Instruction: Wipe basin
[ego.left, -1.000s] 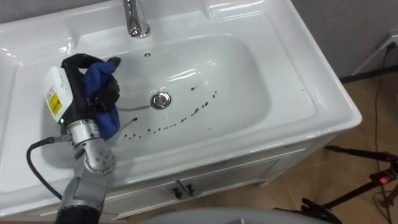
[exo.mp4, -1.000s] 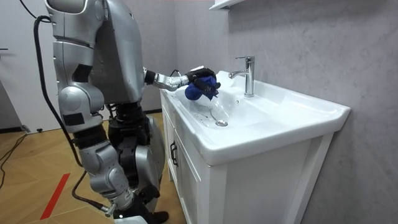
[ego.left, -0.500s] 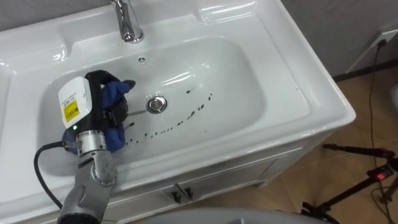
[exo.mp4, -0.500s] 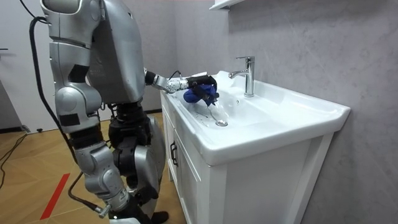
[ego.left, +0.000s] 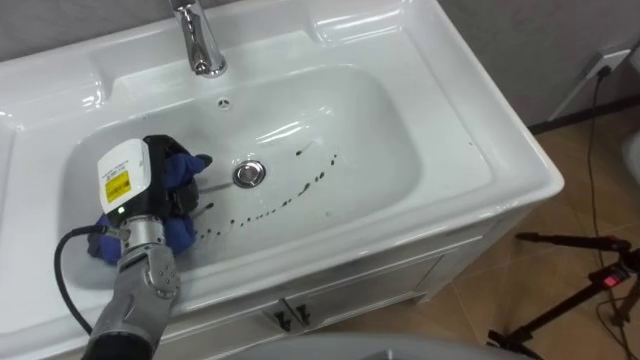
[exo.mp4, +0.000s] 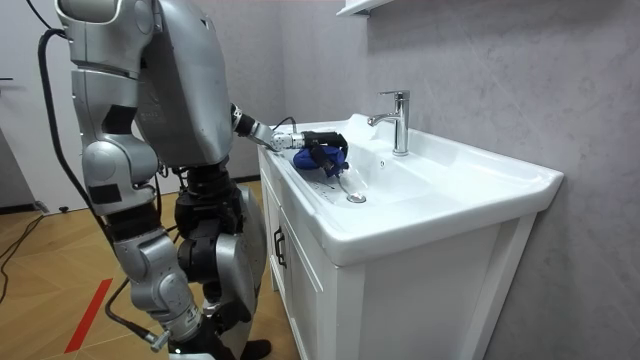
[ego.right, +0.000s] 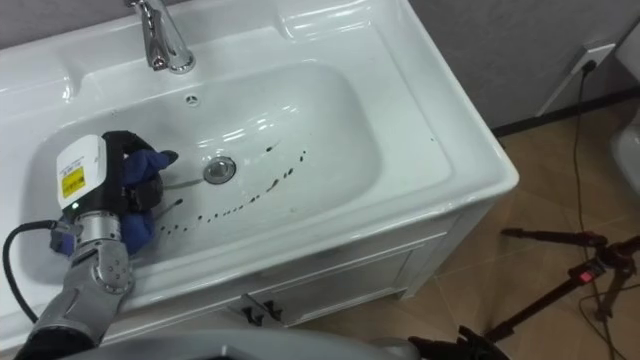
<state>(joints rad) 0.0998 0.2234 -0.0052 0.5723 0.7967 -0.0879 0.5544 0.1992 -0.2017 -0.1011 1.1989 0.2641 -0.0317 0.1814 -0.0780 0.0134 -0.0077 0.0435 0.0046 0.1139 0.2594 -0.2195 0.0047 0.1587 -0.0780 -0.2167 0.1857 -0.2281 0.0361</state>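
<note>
Left hand (ego.left: 145, 195) clamps the cloth (ego.left: 186, 168), bunched beneath it, inside the basin (ego.left: 470, 150); dark specks (ego.left: 290, 196) lie just right.

The left hand (ego.left: 140, 185) has sunk from rim height down into the basin (ego.left: 400, 150), carrying the blue cloth (ego.left: 182, 170) in its fingers. It has slid toward five o'clock, nearer the trail of dark spots (ego.left: 318, 178).
</note>
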